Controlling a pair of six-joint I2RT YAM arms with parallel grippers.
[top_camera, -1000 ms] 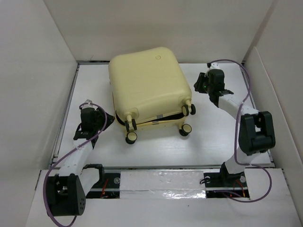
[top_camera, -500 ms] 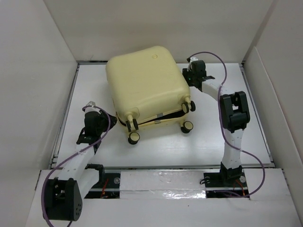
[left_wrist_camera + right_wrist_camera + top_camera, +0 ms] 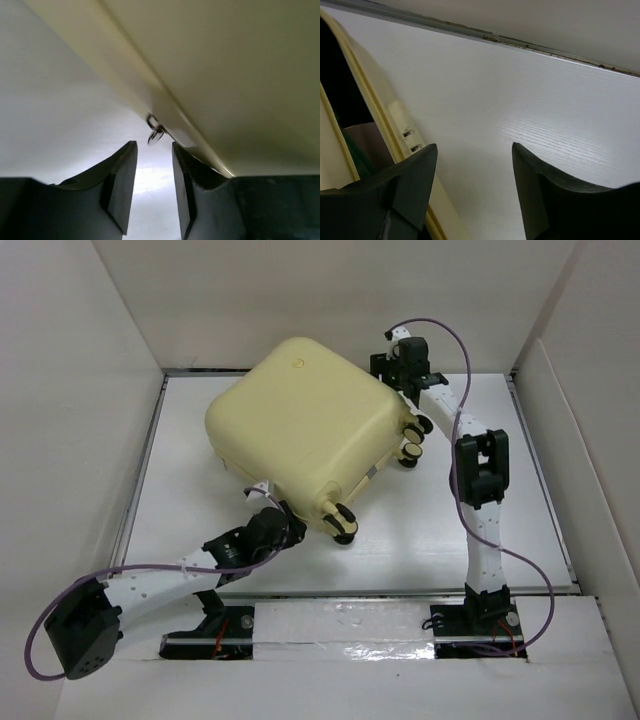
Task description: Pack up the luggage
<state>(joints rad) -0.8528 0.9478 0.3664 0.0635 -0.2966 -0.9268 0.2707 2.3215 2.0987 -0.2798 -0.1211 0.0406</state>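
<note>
Suitcase (image 3: 300, 420) lies diagonally on the tabletop (image 3: 420, 530). Left fingers (image 3: 120, 185), narrowly parted and empty, face its zipper pull (image 3: 155, 132) just ahead; right fingers (image 3: 410, 180), wide apart, hold nothing.

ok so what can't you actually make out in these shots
- Luggage contents: top view, shell covers them; right wrist view shows only some green and brown in a dark gap.
- Zipper pull: left wrist view, blurred; contact with left gripper unclear.
- Right gripper: top view, fingertips too small and dark.
</note>
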